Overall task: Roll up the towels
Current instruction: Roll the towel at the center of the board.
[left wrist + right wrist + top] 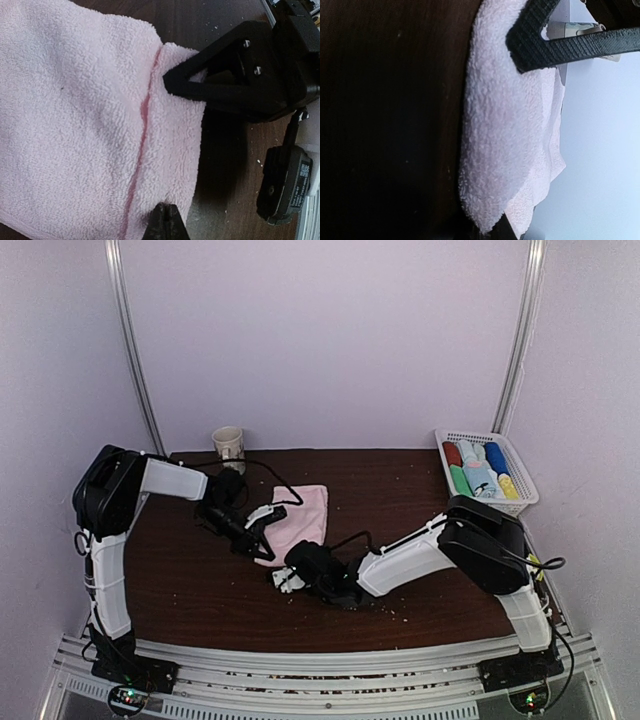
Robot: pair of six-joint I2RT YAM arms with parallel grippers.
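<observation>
One pale pink towel (300, 518) lies on the brown table, partly folded at its near end. My left gripper (262, 532) is at the towel's left edge. In the left wrist view the towel (80, 125) fills the left side, and the gripper (182, 150) is closed, with its fingers (200, 82) at the hemmed edge. My right gripper (285, 578) is at the towel's near corner. In the right wrist view it (525, 140) is nearly closed, with the thick towel end (505, 135) between its fingers (545, 47).
A white slatted basket (520, 478) at the far right holds several rolled towels in different colours. A paper cup (229, 448) stands at the far left, behind the left arm. Crumbs are scattered on the table (420, 490).
</observation>
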